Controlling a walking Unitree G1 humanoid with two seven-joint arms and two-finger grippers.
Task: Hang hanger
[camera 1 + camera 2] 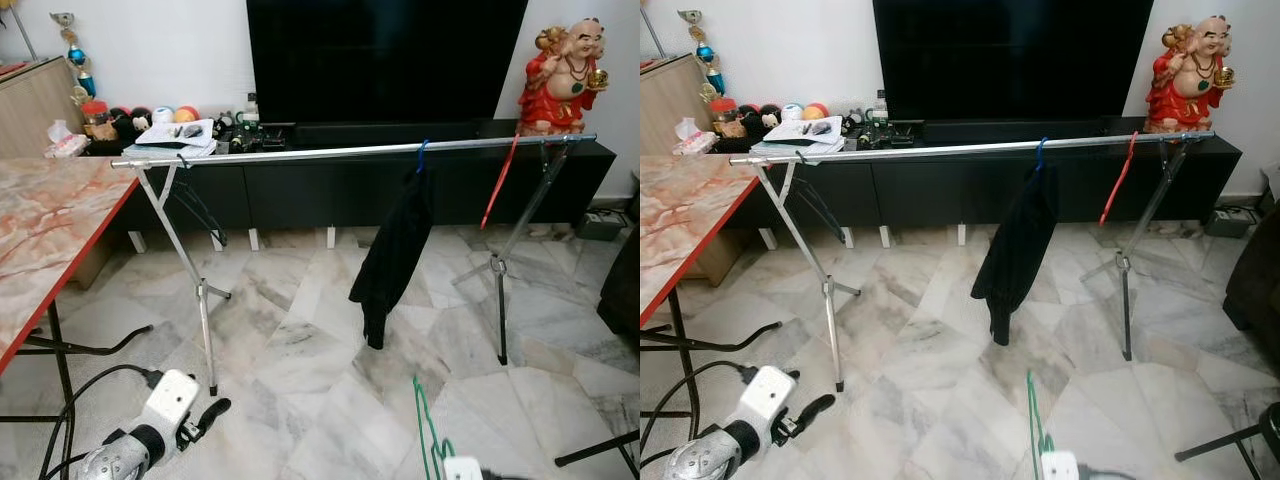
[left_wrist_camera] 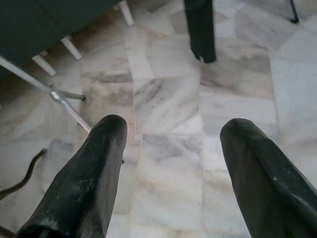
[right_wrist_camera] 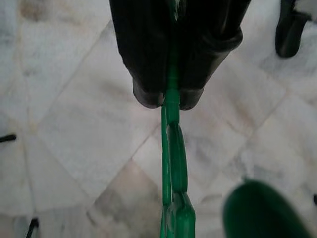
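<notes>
A: Clamping the green hanger (image 3: 171, 148), is it — the right gripper (image 3: 171, 101)?

B: Yes. In the right wrist view its two black fingers (image 3: 143, 59) are pressed together on the thin green plastic, which runs out past the tips over the marble floor (image 3: 74, 129). From the head camera the hanger stands up low in front of the robot, just above the white wrist housing, well short of the rail.

A: And the left gripper (image 2: 171, 134)?

B: Spread wide with nothing between the fingers. It hangs low on the robot's left, over the tiles, near the foot of the rack's left leg (image 1: 185, 265).

A: Where is the rail?

B: The silver clothes rail (image 1: 330, 152) runs across the room in front of the dark TV cabinet (image 1: 300, 190), carried on crossed legs at each end. A black garment (image 1: 392, 255) hangs near its middle from a blue hook (image 1: 422, 152). A red hanger (image 1: 498, 185) hangs further to the right, and a dark hanger (image 1: 195, 205) hangs near the left end.

A: Anything else around?

B: A marble-topped table with a red edge (image 1: 50, 230) on the left, its black metal legs on the floor under it, a large dark television (image 1: 385, 60) behind the rail, and a red figurine (image 1: 560, 80) on the cabinet's right end.
</notes>
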